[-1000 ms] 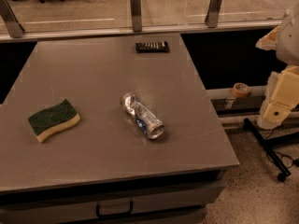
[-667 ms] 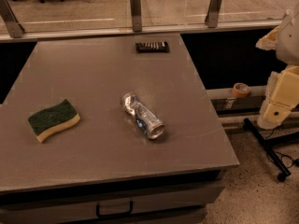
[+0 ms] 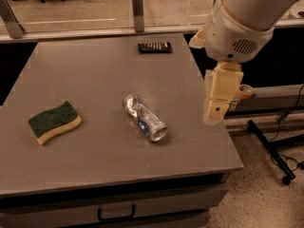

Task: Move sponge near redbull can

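Note:
The sponge (image 3: 54,121), dark green on top with a pale yellow base, lies flat on the left side of the grey table (image 3: 95,70). The redbull can (image 3: 145,118), silver with blue markings and dented, lies on its side near the table's middle, open end toward the front right. My gripper (image 3: 214,115) hangs down from the large white arm (image 3: 240,20) above the table's right edge. It is to the right of the can, far from the sponge, and holds nothing that I can see.
A flat black object (image 3: 154,47) lies at the table's back edge. A railing with posts (image 3: 137,4) runs behind the table. A tape roll (image 3: 244,91) sits on a ledge at the right. Black stand legs (image 3: 275,146) are on the floor. A drawer handle (image 3: 116,214) is below the table front.
My arm has swung in from the far right to above the table's right edge. The sponge and the can have not moved on the table.

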Available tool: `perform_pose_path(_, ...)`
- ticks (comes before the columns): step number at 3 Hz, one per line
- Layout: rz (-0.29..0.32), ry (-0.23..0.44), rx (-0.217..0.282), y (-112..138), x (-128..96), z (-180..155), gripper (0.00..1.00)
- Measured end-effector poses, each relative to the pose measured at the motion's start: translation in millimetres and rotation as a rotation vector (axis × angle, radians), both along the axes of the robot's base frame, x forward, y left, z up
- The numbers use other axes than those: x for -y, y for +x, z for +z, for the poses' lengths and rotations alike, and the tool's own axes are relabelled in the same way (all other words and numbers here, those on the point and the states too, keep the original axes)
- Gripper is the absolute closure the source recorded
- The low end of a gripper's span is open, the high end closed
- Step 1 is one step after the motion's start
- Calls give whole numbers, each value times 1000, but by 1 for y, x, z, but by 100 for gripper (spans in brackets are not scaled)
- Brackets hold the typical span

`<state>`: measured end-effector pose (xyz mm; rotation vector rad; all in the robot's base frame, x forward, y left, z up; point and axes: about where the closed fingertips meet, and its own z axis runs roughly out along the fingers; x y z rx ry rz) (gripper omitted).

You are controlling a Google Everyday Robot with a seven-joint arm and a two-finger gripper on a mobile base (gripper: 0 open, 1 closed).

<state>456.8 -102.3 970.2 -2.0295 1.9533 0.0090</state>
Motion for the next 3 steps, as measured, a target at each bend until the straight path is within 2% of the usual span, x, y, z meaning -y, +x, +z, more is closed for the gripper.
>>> perform_pose_path(1,154,6,-7,7,-74,-8,0)
perform_pose_path(3,477,-1,-1,-2,-208,-32,0)
